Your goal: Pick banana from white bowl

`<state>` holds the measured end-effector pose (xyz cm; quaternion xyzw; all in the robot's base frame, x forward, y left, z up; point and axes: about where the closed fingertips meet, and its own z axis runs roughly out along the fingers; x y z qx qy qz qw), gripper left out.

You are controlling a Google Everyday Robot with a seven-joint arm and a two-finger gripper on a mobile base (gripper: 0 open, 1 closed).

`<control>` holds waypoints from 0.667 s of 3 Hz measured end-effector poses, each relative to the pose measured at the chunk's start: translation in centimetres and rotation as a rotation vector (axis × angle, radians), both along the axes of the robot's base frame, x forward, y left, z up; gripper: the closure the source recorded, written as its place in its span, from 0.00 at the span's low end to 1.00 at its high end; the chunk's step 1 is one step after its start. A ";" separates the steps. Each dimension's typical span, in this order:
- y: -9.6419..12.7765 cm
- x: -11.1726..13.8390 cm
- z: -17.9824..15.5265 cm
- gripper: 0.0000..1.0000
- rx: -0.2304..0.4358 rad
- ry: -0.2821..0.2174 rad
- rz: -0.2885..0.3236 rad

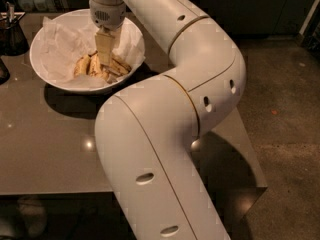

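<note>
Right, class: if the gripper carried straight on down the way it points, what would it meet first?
The gripper points down into the white bowl. It would meet the banana lying beneath it first. It may be touching it now, as depth is unclear.
</note>
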<state>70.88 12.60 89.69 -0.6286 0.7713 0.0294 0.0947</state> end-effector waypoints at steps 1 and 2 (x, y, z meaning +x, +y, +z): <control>0.0 0.0 -0.6 0.47 0.002 0.016 -0.004; -0.4 0.3 -1.0 0.47 0.014 0.030 -0.021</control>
